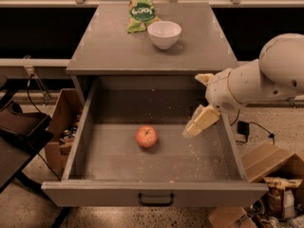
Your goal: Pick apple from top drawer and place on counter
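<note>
The apple [147,136], small and red-orange, lies on the floor of the open top drawer [95,184], near its middle. The drawer is grey wood with a dark handle on its front and crumbs on its floor. My gripper [195,126] hangs over the drawer's right part, to the right of the apple and apart from it, at the end of the white arm coming in from the right. The counter [114,46] is the flat grey top of the cabinet behind the drawer.
A white bowl [164,33] stands near the middle of the counter and a green snack bag [140,13] at the back. Cardboard boxes [64,127] sit on the floor left and right of the cabinet. A dark chair [21,127] is at the left.
</note>
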Available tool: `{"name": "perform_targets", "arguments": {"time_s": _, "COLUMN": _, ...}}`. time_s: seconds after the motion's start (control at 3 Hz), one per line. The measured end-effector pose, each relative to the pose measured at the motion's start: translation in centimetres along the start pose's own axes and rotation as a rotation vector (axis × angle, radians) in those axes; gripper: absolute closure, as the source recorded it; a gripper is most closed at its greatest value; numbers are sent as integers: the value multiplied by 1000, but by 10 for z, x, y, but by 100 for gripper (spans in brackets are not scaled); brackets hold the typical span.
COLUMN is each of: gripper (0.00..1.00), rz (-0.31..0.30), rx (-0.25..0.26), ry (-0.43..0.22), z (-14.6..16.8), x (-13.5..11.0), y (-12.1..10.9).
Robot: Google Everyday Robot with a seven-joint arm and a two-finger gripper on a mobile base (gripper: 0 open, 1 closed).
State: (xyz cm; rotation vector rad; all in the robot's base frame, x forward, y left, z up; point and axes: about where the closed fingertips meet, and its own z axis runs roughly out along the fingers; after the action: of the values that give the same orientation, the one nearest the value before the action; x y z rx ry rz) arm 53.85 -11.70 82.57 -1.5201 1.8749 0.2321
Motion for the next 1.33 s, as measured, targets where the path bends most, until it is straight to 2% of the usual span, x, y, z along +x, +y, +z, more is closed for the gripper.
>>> {"name": "perform_targets", "arguments": {"time_s": 0.33, "gripper": 0, "rz": -1, "rx": -6, "ry": 2, "z": 0, "x": 0, "y": 1}}
{"name": "perform_targets", "arguments": {"time_s": 0.67, "gripper": 0, "rz": 0, "rx": -29, "ry": -21, "z": 32, "x": -9, "y": 9}}
{"name": "perform_targets", "arguments": {"time_s": 1.0, "gripper": 0, "rz": -26, "rx": -88, "ry": -112, "z": 121, "x": -27, "y": 31}}
{"name": "perform_targets", "arguments": {"time_s": 1.33, "gripper": 0, "rz": -48, "rx": -107, "ry": -147, "z": 166, "x": -33, "y": 40}}
